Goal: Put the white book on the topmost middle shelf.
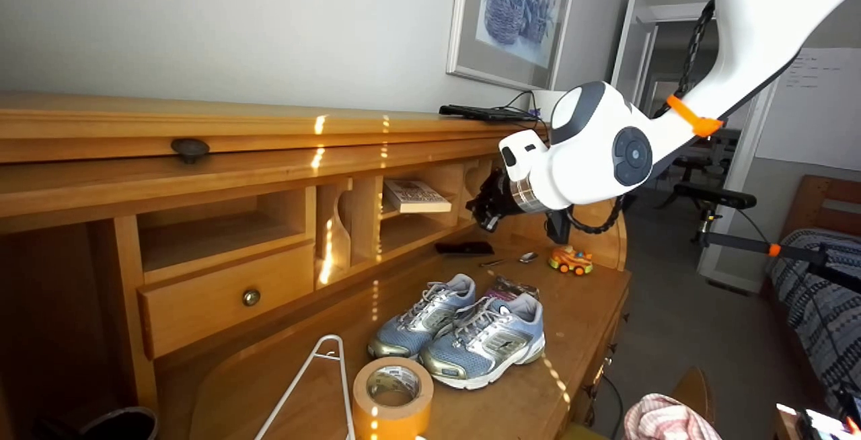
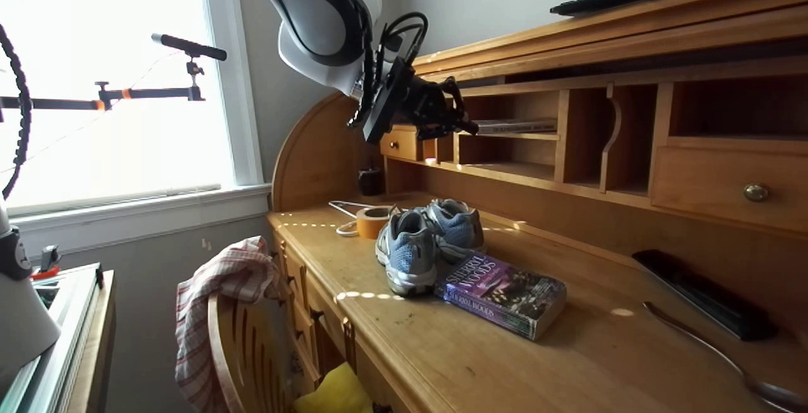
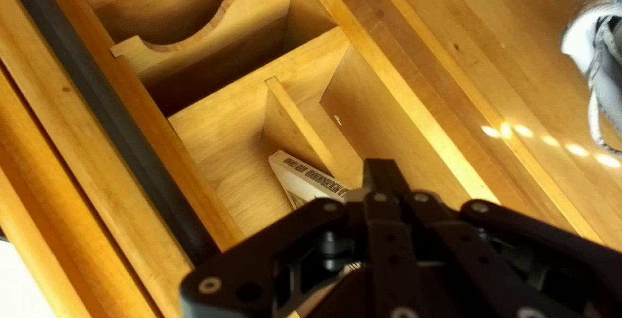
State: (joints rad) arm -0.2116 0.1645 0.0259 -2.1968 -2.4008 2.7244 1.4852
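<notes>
1. My white arm (image 1: 760, 56) slants down from the upper right corner in an exterior view, bending at a joint (image 1: 615, 147) before my wrist (image 1: 528, 196).
2. That wrist is tipped so that my black fingers (image 3: 391, 240) point a little below level, as both exterior views show.
3. I have my fingers drawn together at their ends; in the wrist view they rise from the lower edge.
4. Their jointed links (image 3: 265, 249) spread to either side there.

The white arm (image 1: 578, 164) has grey caps (image 1: 633, 155), an orange band (image 1: 693, 118) and black fingers (image 3: 383, 174).
</notes>
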